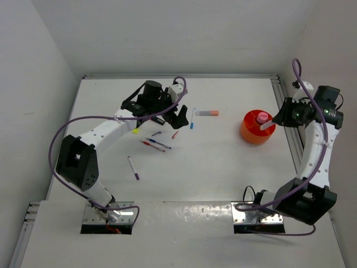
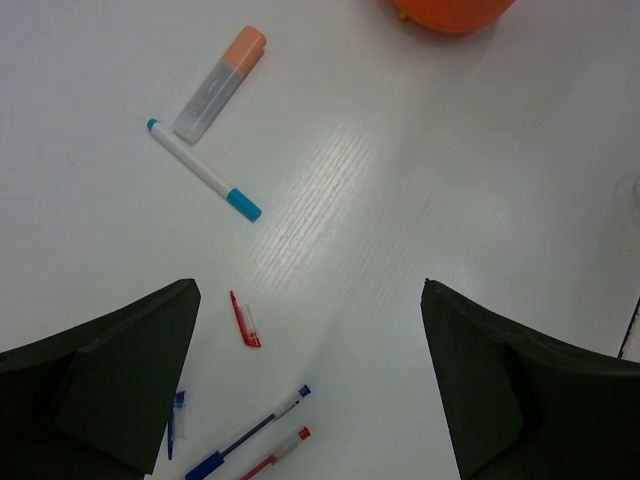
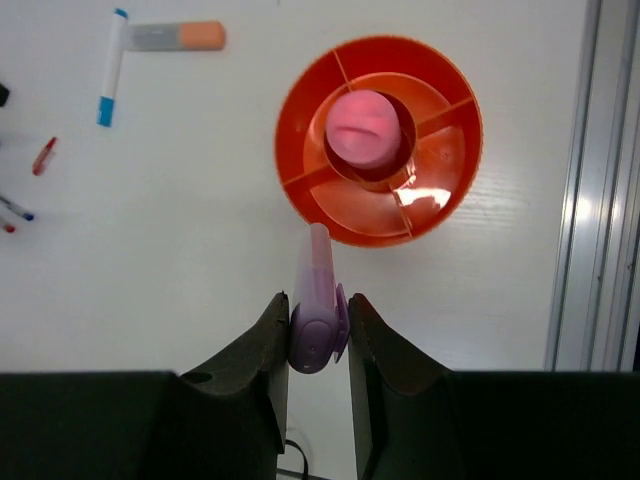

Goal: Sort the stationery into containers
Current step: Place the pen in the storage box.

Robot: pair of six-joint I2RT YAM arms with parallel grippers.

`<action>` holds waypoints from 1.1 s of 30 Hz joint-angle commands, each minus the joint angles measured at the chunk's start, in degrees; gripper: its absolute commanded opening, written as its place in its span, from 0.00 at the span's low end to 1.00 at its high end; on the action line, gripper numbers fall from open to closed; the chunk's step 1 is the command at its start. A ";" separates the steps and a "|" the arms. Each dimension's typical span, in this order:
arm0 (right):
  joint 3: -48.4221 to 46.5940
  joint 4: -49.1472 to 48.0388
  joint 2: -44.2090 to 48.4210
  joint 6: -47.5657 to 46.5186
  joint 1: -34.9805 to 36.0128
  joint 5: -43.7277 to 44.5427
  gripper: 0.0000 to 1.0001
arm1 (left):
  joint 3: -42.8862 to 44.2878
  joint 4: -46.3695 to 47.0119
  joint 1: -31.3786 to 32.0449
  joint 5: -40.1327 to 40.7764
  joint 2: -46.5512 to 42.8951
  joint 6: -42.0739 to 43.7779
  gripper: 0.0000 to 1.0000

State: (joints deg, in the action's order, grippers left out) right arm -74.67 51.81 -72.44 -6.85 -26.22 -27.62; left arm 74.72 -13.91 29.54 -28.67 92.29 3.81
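The orange bowl stands at the right with a pink-capped bottle upright in its middle cup. My right gripper is shut on a lilac marker, whose tip hangs at the near rim of the bowl, above the table. My left gripper stands open above the table with nothing between its fingers. Below it lie a red cap, a blue pen, a red pen and a blue cap. Farther off lie an orange-grey marker and a white pen with a blue cap.
A purple pen lies alone toward the near left. A small yellow item shows beside the left arm. A metal rail runs along the table's right edge, close to the right of the bowl. White walls enclose the table.
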 commanded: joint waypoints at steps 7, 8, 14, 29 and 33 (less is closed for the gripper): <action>-0.03 -1.36 -4.45 -5.19 -3.93 2.47 0.00 | 1.05 2.75 0.26 -1.22 0.00 -0.65 1.00; -0.47 -1.28 -4.81 -5.54 -4.19 2.83 0.00 | 0.87 2.84 0.26 -1.04 -0.09 -0.56 1.00; -1.18 -4.69 -7.36 -6.69 -4.90 6.69 0.00 | 0.34 3.45 0.43 0.27 0.43 -0.39 1.00; -4.95 -9.63 -15.61 -2.29 -4.28 7.31 0.00 | 4.20 3.89 0.43 1.07 4.91 1.98 1.00; -6.36 -9.36 -18.07 -2.11 -3.49 7.31 0.04 | 6.75 4.16 0.34 0.63 8.16 3.74 0.98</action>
State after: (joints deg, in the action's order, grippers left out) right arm -77.95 44.36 -89.36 -9.78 -30.48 -20.51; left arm 78.04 -12.16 29.58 -27.62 98.89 5.63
